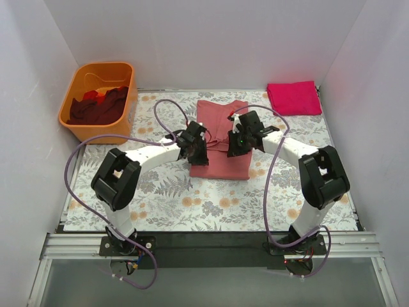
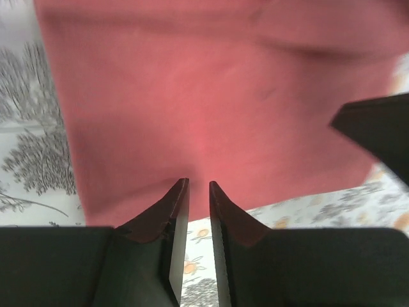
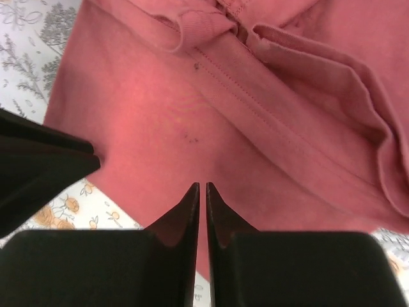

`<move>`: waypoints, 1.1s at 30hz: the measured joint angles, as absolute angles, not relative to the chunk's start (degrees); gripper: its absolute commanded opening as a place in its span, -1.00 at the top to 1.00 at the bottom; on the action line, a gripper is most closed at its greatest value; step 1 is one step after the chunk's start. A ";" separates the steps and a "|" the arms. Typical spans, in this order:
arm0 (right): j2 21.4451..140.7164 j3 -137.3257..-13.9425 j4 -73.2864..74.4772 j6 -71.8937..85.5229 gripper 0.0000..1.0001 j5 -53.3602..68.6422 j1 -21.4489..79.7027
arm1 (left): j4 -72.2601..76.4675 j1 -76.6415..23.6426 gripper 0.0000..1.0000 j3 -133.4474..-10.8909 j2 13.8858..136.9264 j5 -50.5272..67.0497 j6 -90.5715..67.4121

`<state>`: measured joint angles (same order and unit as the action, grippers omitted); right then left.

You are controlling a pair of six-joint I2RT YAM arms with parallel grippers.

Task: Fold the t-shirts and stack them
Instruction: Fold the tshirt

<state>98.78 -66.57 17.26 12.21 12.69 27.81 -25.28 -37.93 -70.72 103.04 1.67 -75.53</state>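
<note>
Salmon-pink cloth lies at the middle of the counter: the salmon-pink t-shirt is spread flat in a tall, partly folded rectangle on the floral cover, with its far end toward the back wall. In the right wrist view its upper layers show a stitched seam and rolled hems lying over one another. Both arms reach in over it from either side. The left tool hangs over the shirt's left near edge. Its two dark fingers stand a narrow gap apart, the floral cover shows through that gap, and nothing is held between them. The right tool hangs over the shirt's right side, just beside the other tool. Its fingers are drawn almost together with only a hairline slit between the tips, and no cloth is seen pinched there. Whether either set of tips touches the fabric below cannot be told. Well apart, at the far right corner, a magenta t-shirt rests folded in a neat square. At the far left corner stands an orange tub, and dark maroon and red t-shirts are heaped loosely inside it.
</note>
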 measured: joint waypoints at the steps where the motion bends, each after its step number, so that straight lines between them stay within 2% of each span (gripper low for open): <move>1: 99.96 -66.54 16.82 12.38 0.78 13.02 28.01 | -25.52 -38.17 0.66 -69.47 103.90 2.07 -75.88; 7: 104.73 -67.07 14.79 13.30 0.81 12.84 27.79 | -26.59 -37.60 0.67 -66.46 105.82 3.36 -77.32; 13: 111.81 -73.93 14.41 13.50 0.81 12.82 24.75 | -26.52 -37.54 0.67 -65.87 105.54 3.53 -78.30; 18: 116.68 -82.13 12.82 14.68 0.81 15.25 19.40 | -26.76 -37.58 0.67 -62.28 102.59 4.36 -79.55; 21: 115.92 -82.21 10.48 14.81 0.79 18.85 17.93 | -27.77 -37.89 0.66 -58.65 99.39 5.02 -80.86; 26: 105.89 -70.13 4.56 15.38 0.76 26.79 22.57 | -30.37 -38.68 0.64 -52.05 93.08 5.98 -83.31; 29: 98.39 -60.23 -1.06 18.46 0.62 32.32 26.11 | -31.68 -38.85 0.54 -50.22 90.08 5.67 -84.64; 33: 90.91 -48.66 -5.61 22.50 0.53 38.06 25.89 | -31.79 -38.85 0.49 -48.84 82.65 4.27 -86.39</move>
